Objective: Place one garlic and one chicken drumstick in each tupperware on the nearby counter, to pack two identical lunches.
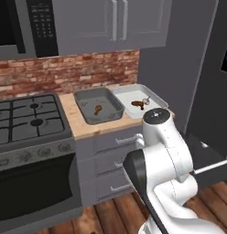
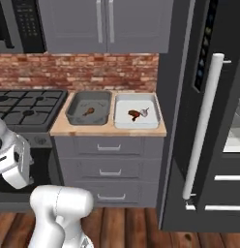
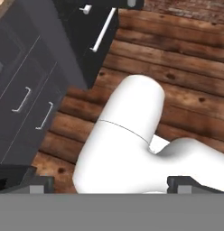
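Observation:
On the tan counter [image 1: 83, 124] [image 2: 61, 127] stand two tupperware trays side by side. The darker tray [image 1: 88, 98] [image 2: 78, 105] holds one chicken drumstick [image 1: 98, 109] [image 2: 88, 111]. In the paler tray [image 1: 154, 98] [image 2: 123, 118] lie a second drumstick [image 1: 137, 104] [image 2: 134, 115] and a garlic bulb [image 1: 146, 100] [image 2: 144, 112], close together. The other garlic bulb is out of view. My gripper [image 3: 111, 185] is open with nothing between its fingertips [image 3: 37, 185]. It hangs low in front of the drawers, pointing down at the wooden floor [image 3: 186, 58], far from the trays.
A black gas stovetop [image 1: 28, 119] [image 2: 25, 109] borders the counter on the left. A dark fridge with a long pale handle [image 2: 204, 126] stands on the right. Grey drawers [image 1: 115, 160] [image 2: 110, 167] [image 3: 23, 90] lie below the counter. Wall cabinets hang above.

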